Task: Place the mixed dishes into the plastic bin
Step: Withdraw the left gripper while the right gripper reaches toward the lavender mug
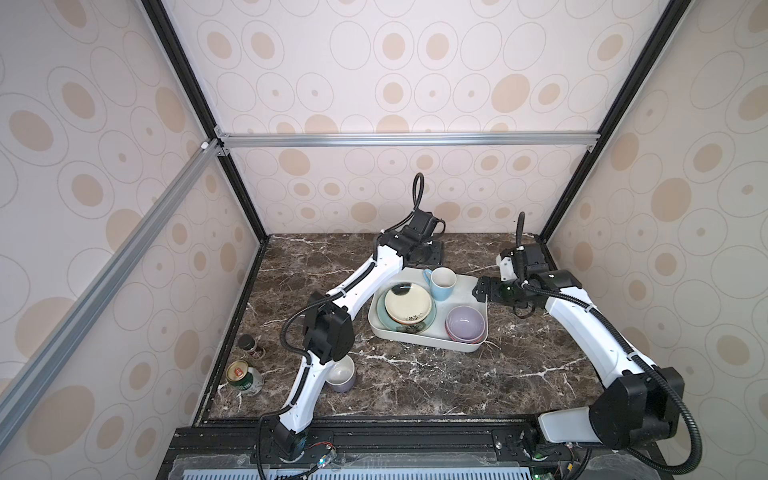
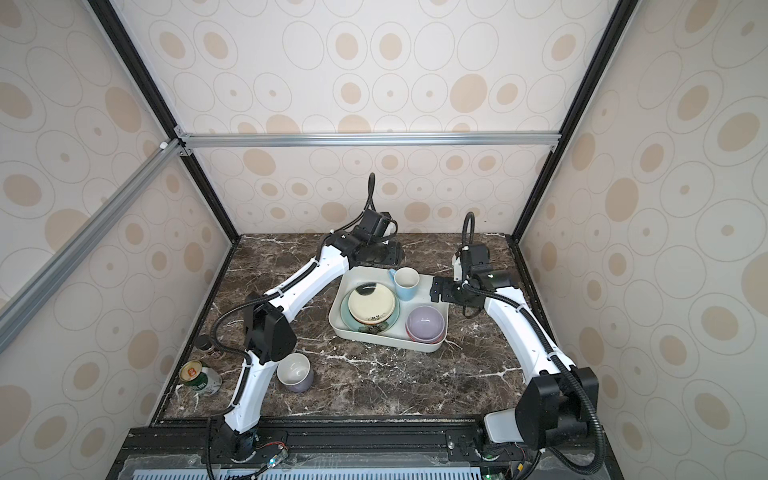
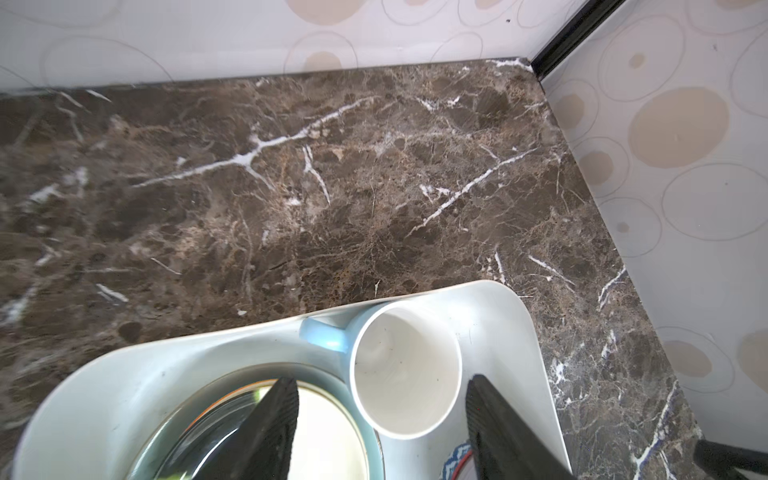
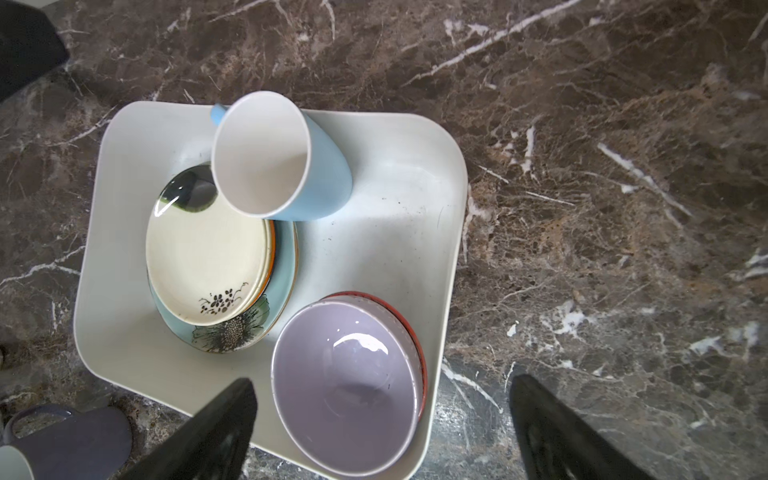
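Observation:
The white plastic bin [image 1: 415, 336] [image 4: 124, 266] holds a cream plate [image 4: 203, 257] on a teal flower plate [image 4: 232, 332], a light-blue mug [image 1: 441, 283] [image 3: 405, 370] and a bowl [image 1: 465, 324] [image 4: 345, 386] that is lavender inside with an orange-red edge. My left gripper [image 3: 382, 381] hangs open over the bin's far side. The blue mug stands free below its fingers [image 3: 274, 424]. Open too, my right gripper [image 4: 384, 384] [image 1: 482, 291] hovers over the bowl at the bin's right edge. A lavender-grey mug [image 1: 341, 374] [image 4: 70, 436] stands on the table by the left arm's elbow.
A green drink can [image 1: 245, 376] stands at the front left, with a small dark jar [image 1: 251, 347] just behind it. Patterned walls close the marble table [image 1: 436, 382] at the back and on both sides.

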Available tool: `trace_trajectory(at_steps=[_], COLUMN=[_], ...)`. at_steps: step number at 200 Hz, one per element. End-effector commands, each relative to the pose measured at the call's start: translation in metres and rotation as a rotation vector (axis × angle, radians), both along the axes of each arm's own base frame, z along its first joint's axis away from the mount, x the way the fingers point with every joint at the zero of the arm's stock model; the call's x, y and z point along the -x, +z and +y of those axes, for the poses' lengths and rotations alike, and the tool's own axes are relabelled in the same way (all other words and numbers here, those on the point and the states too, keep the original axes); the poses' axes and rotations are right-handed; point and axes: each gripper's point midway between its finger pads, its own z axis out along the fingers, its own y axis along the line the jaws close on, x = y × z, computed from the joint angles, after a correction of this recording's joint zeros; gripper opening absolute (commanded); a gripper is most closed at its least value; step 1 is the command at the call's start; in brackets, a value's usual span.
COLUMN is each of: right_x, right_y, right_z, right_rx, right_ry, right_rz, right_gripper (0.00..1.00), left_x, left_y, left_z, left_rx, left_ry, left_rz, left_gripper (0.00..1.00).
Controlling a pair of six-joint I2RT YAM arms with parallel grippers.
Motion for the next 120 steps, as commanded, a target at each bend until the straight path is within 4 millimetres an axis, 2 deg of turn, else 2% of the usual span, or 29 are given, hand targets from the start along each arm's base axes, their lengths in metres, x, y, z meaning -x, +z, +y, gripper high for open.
trace_trajectory(at_steps=[1, 8, 12, 24, 26, 31, 39, 69, 79, 88, 102, 120], right_x=[0.006, 0.005, 0.007, 0.008, 0.009, 0.01, 0.012, 0.026, 0.033, 0.039, 0.048, 0.062], right_y=[0.014, 0.015, 0.015, 0.015, 0.014, 0.014, 0.011, 0.001, -0.005, -0.009, -0.017, -0.028], right_z=[0.02, 0.027, 0.04, 0.06, 0.063, 0.072, 0.087, 0.144, 0.16, 0.175, 0.196, 0.224], right_rx=[0.014, 0.014, 0.014, 0.015, 0.017, 0.017, 0.02, 0.041, 0.052, 0.059, 0.068, 0.065], right_ry=[0.053, 0.066, 0.098, 0.139, 0.148, 0.166, 0.198, 0.316, 0.35, 0.38, 0.42, 0.467], right_rz=[-0.004, 0.0, 0.004, 0.015, 0.016, 0.02, 0.029, 0.066, 0.083, 0.095, 0.116, 0.144], right_gripper=[0.92, 0.9, 0.89, 0.85, 0.85, 0.83, 0.81, 0.76, 0.75, 0.75, 0.75, 0.74], left_x=[0.0, 0.003, 0.006, 0.016, 0.018, 0.024, 0.034, 0.083, 0.101, 0.116, 0.138, 0.161], left_y=[0.028, 0.03, 0.033, 0.038, 0.033, 0.039, 0.034, 0.023, 0.018, 0.014, 0.013, 0.012], left_z=[0.037, 0.051, 0.059, 0.087, 0.093, 0.105, 0.127, 0.209, 0.232, 0.251, 0.274, 0.292], left_rx=[-0.018, -0.018, -0.016, -0.004, -0.01, 0.001, 0.002, -0.003, -0.019, -0.034, -0.04, -0.058], left_ry=[0.046, 0.066, 0.077, 0.118, 0.125, 0.143, 0.177, 0.307, 0.349, 0.383, 0.423, 0.453], left_rz=[-0.086, -0.096, -0.103, -0.122, -0.113, -0.127, -0.125, -0.13, -0.131, -0.129, -0.131, -0.123], left_gripper=[0.66, 0.67, 0.68, 0.71, 0.71, 0.73, 0.75, 0.86, 0.94, 0.99, 0.99, 0.99])
